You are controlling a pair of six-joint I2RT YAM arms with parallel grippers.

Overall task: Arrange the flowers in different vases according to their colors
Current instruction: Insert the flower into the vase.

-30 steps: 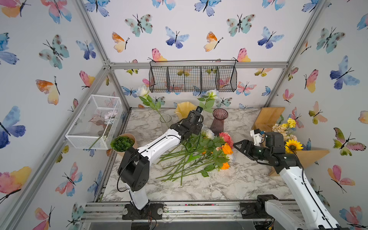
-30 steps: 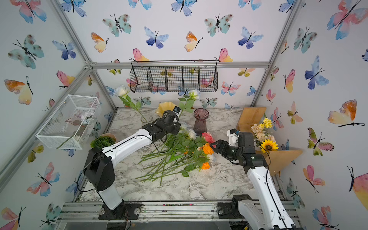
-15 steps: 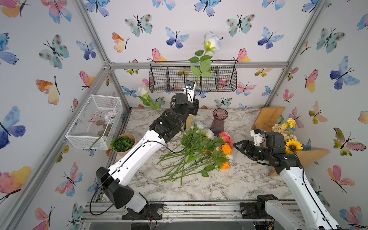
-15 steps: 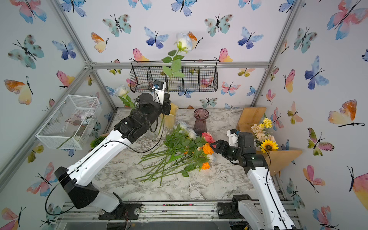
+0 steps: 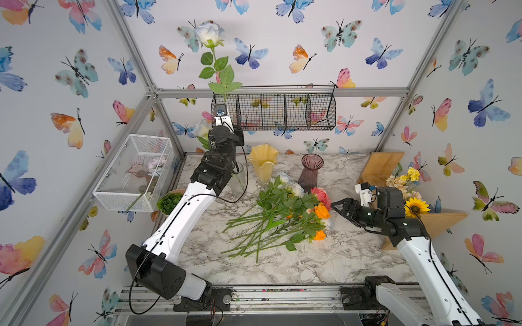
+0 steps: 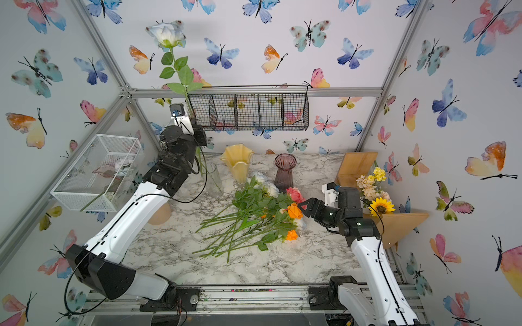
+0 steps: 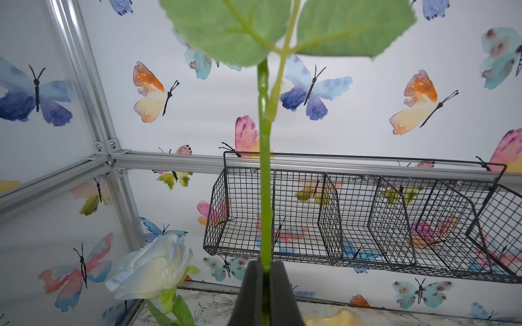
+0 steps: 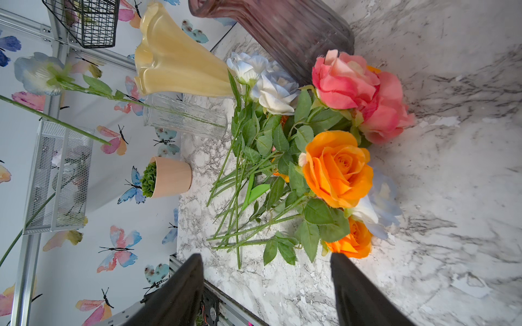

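Your left arm has swung up since a second ago. Then it lay low over the heap by the vases, and half a second ago the bloom reached the top of the wire basket. Now the white rose (image 5: 209, 31) stands high in the upper left-centre of both top views. Your right arm has not shifted.

The table (image 5: 324, 259) is white marble with grey veins, boxed by an aluminium frame (image 5: 282, 91) and butterfly-papered walls. A black wire basket (image 5: 282, 111) hangs on the back wall and a white mesh basket (image 5: 135, 172) on the wall at frame left, with a succulent (image 5: 168, 201) below it. Wooden shelves (image 5: 380, 166) with a sunflower bouquet (image 5: 415, 206) fill the right.

Your left end effector (image 7: 265, 271) points up, pressed together on the rose's green stem below the leaves. The clear glass vase (image 5: 237, 180) stands just beneath it in frame and already holds another white rose (image 7: 149, 268). In the right wrist view the held stem's cut end hangs free just outside that vase's mouth. The yellow vase (image 5: 263, 161) and purple vase (image 5: 310, 169) stand to its right. The remaining flowers (image 5: 282, 214) lie heaped at table centre. Your right end effector (image 8: 266, 255) is spread and empty, just right of the orange blooms, not touching
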